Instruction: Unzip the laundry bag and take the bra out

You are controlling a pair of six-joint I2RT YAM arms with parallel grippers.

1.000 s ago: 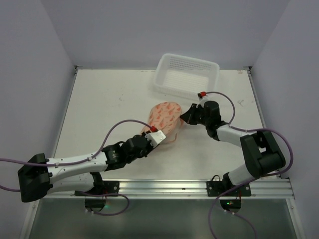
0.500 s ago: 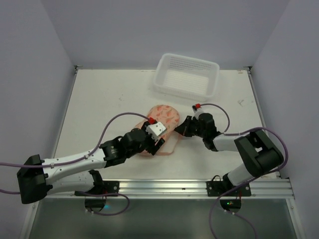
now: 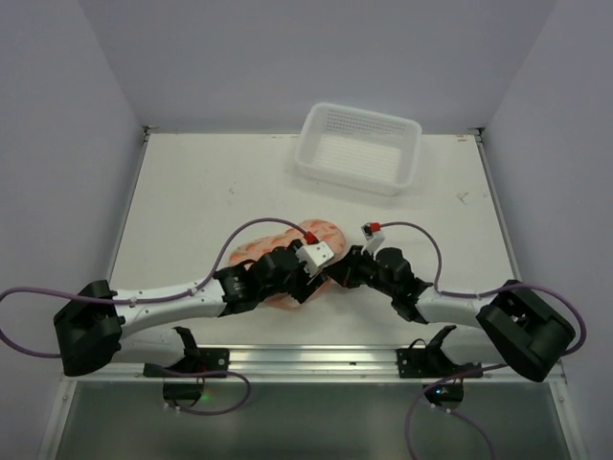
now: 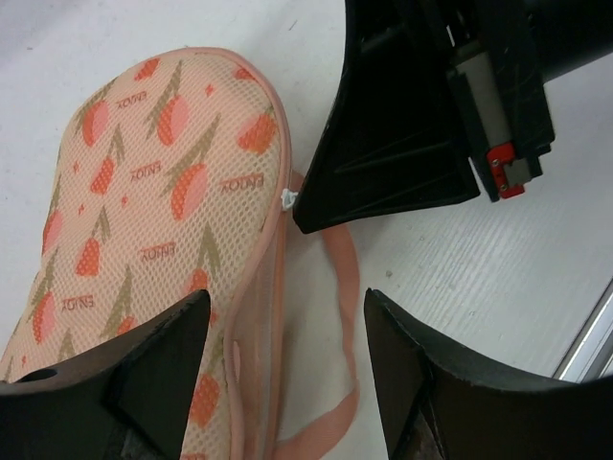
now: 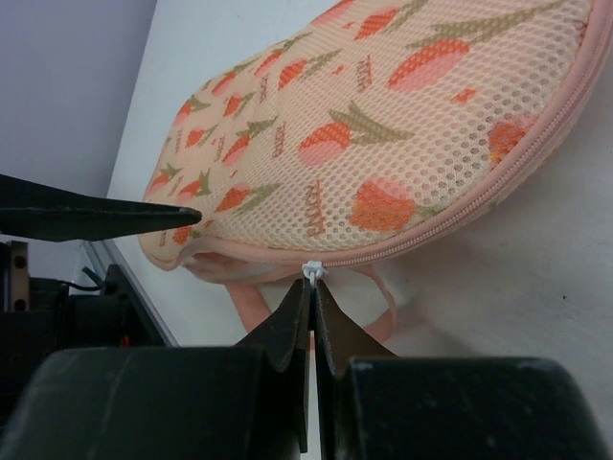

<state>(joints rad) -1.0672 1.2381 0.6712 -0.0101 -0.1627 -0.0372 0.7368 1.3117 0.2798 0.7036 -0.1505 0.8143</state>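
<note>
Laundry bag (image 3: pixel 324 233) partly lifted by its zipper edge near the front middle of the bench (image 3: pixel 192 192), between the two wrists and well apart from the white basket (image 3: pixel 359 149). Soft, light mesh-over-fabric pouch by the look of it: likely to crumple, slide or lift when tugged rather than resist, so needs pinning on one side while pulling on the other. Nothing fragile, though mesh prone to snagging on a fingertip. Best taken by the small white zipper pull (image 5: pixel 312 271) on the pink edging, and braced on the flat printed panel or on the edging behind the pull. Seam closed on one side of the pull, seemingly parted a little on the other. No bra on view, presumably inside. A loose pink strap (image 4: pixel 347 316) trailing from beneath the edge, bag's own loop or garment strap impossible to tell. Right gripper (image 5: pixel 312 287) pressed fully together, tips nipping the zipper pull, low over the bench just beside the bag's edge. Left gripper (image 4: pixel 284 302) spread wide, holding nothing, poised over the bag's rim with one finger above the printed panel and the other above bare bench. Contact with the fabric not clear from any view.
</note>
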